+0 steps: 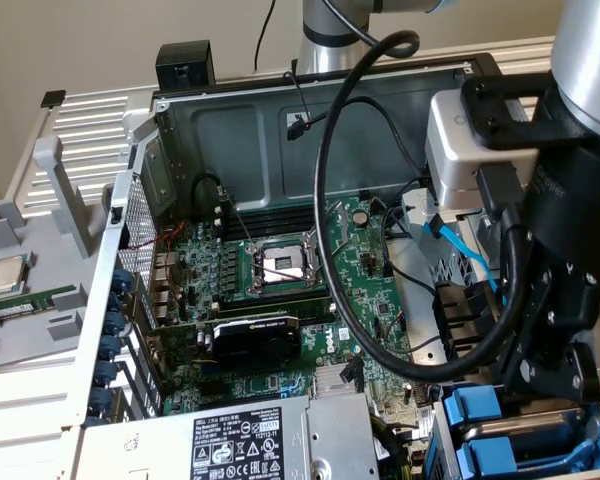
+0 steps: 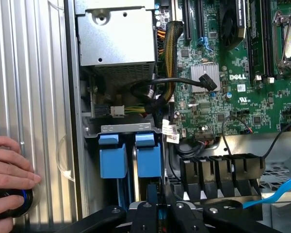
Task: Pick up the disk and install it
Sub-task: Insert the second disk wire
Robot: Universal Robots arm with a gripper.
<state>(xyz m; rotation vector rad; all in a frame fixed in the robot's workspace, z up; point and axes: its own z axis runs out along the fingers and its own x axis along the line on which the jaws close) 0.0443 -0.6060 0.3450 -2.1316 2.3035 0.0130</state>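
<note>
Two blue-framed drives [image 2: 131, 158] fill the bay, with black cables [image 2: 153, 92] beside it.

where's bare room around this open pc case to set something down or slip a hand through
Free: the ribbed metal surface beside the case wall, up from the person's hand. Crowded: the motherboard under black cable loops, and the drive bay, where two blue carriers sit side by side under the gripper.

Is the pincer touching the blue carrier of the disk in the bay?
Cannot tell. In the wrist view the pincer sits directly over the blue carrier of the disk, and its dark body hides the spot where they would meet.
</note>
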